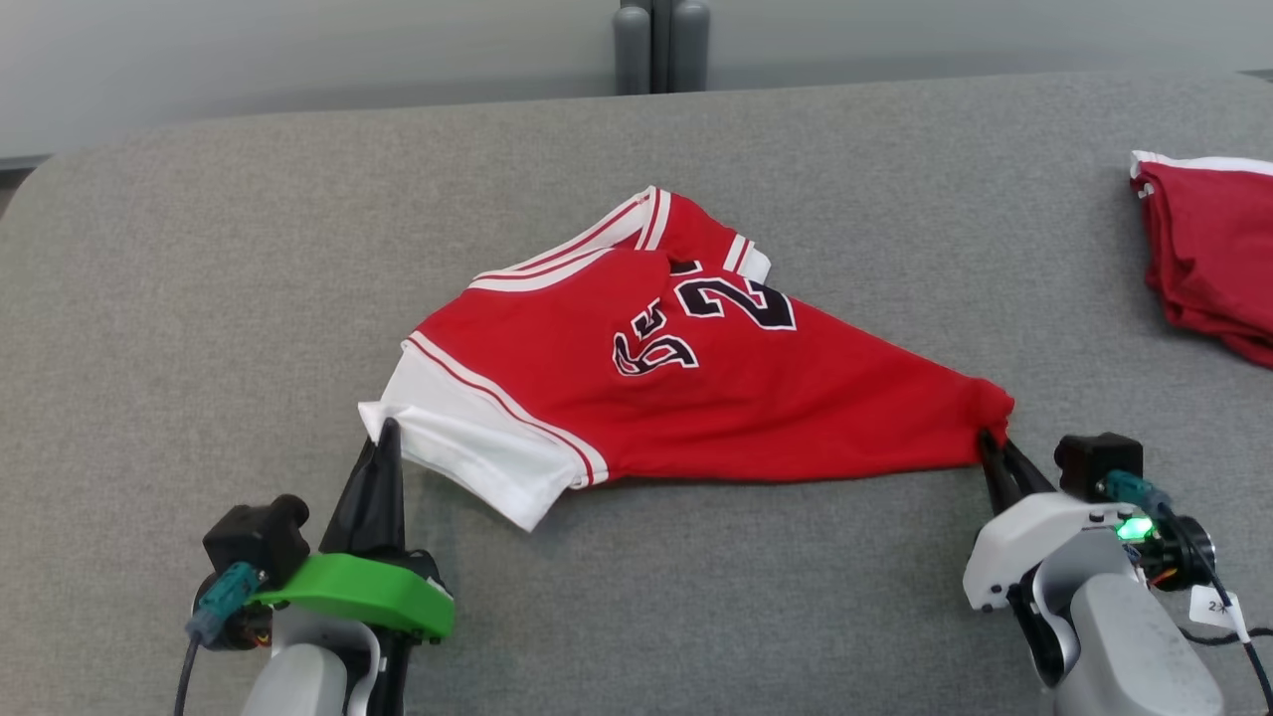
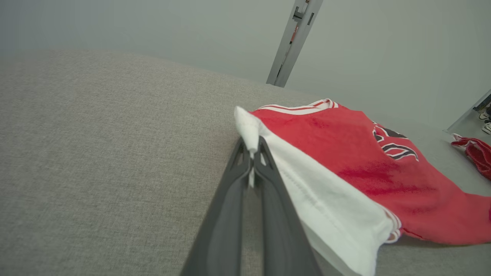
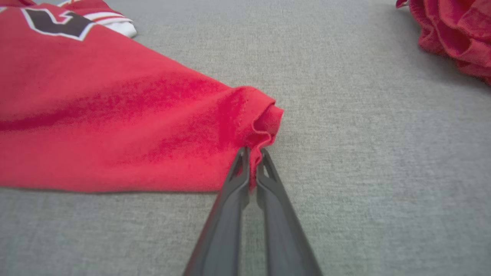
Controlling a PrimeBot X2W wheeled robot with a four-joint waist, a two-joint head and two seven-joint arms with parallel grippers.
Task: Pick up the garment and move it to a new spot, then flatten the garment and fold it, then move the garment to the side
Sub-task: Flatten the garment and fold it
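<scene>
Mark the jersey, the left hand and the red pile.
jersey (image 1: 597, 418), head view, red chest panel
left hand (image 2: 252, 152), left wrist view, between the fingertips
red pile (image 1: 1208, 259), head view, top fold

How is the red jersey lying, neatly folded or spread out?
Spread but rumpled: the jersey stretches between the left gripper and right gripper, its far end bunched.

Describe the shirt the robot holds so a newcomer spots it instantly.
On the grey surface, look at the middle: a red jersey held by the left gripper and right gripper. Unlike the red pile on the right, it has a white sleeve and black numbers.
</scene>
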